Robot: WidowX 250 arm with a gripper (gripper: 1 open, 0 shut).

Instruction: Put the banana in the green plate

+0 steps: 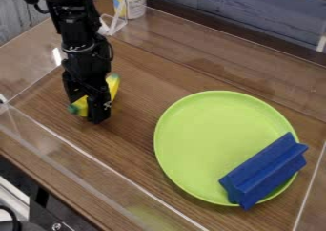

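The yellow banana (pixel 111 87) lies on the wooden table at the left, mostly hidden behind my black gripper (pixel 90 105). The gripper points straight down with its fingers open and standing on either side of the banana, tips at table level. Only the banana's upper right curve and a greenish tip near the fingers show. The lime-green plate (pixel 211 139) lies flat to the right, well apart from the gripper.
A blue ridged block (pixel 265 172) rests on the plate's lower right rim. A white and yellow container (pixel 128 1) stands at the back behind the arm. Clear plastic walls (pixel 32 144) border the table's left and front edges.
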